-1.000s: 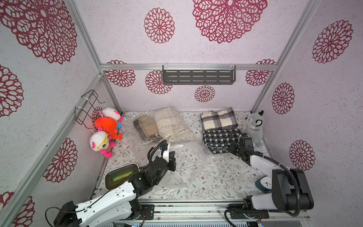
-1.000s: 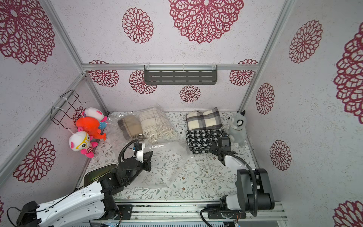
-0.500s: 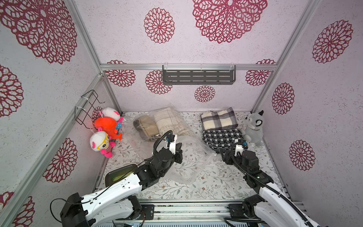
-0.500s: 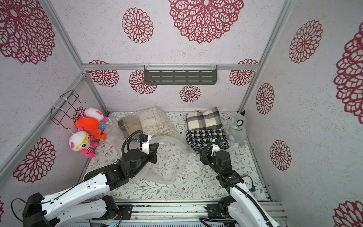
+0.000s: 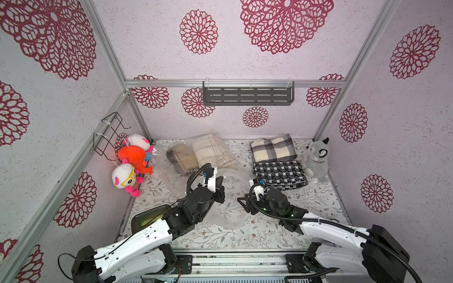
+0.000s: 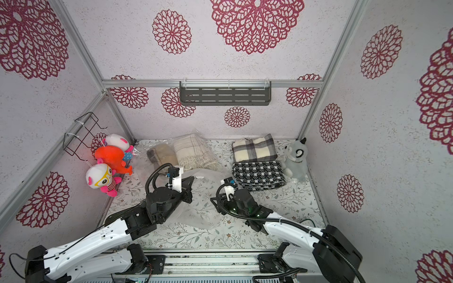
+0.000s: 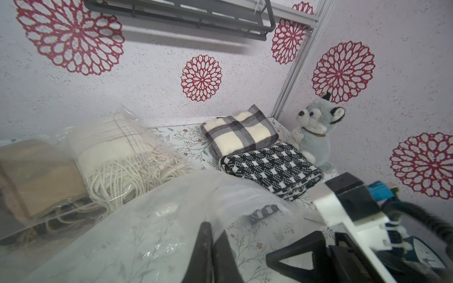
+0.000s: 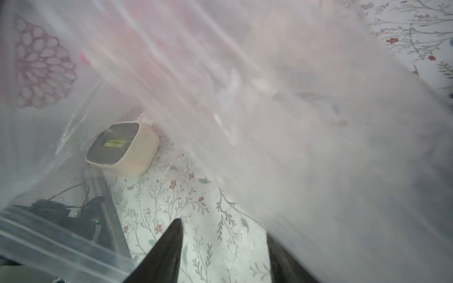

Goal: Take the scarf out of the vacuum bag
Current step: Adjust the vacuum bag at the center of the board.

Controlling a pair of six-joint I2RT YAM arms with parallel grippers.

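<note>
The vacuum bag (image 5: pixel 230 215) is a large clear, crinkly sheet of plastic in the middle of the floral table. My left gripper (image 5: pixel 219 180) is shut on its film, and in the left wrist view the plastic (image 7: pixel 147 232) drapes from the closed fingertips (image 7: pixel 208 227). My right gripper (image 5: pixel 239 201) points left at the bag's near side. It is open, with bare table between its fingers (image 8: pixel 175 235) and film (image 8: pixel 318 122) lying over one of them. A cream fringed scarf (image 5: pixel 210 152) and a tan one (image 5: pixel 181 156) lie under clear plastic at the back left. Whether that is the same bag I cannot tell.
A plaid scarf (image 5: pixel 272 148) and a black-and-white scarf (image 5: pixel 279 171) lie bare at the back right, beside a grey plush dog (image 5: pixel 316 156). Plush toys (image 5: pixel 132 159) hang on the left wall under a wire basket (image 5: pixel 110 133). A small open container, dark inside (image 5: pixel 149 215), sits front left.
My right arm has swung from the black-and-white scarf at the right into the middle, beside the bag. My left gripper has moved rightward and back, lifting the bag's film.
</note>
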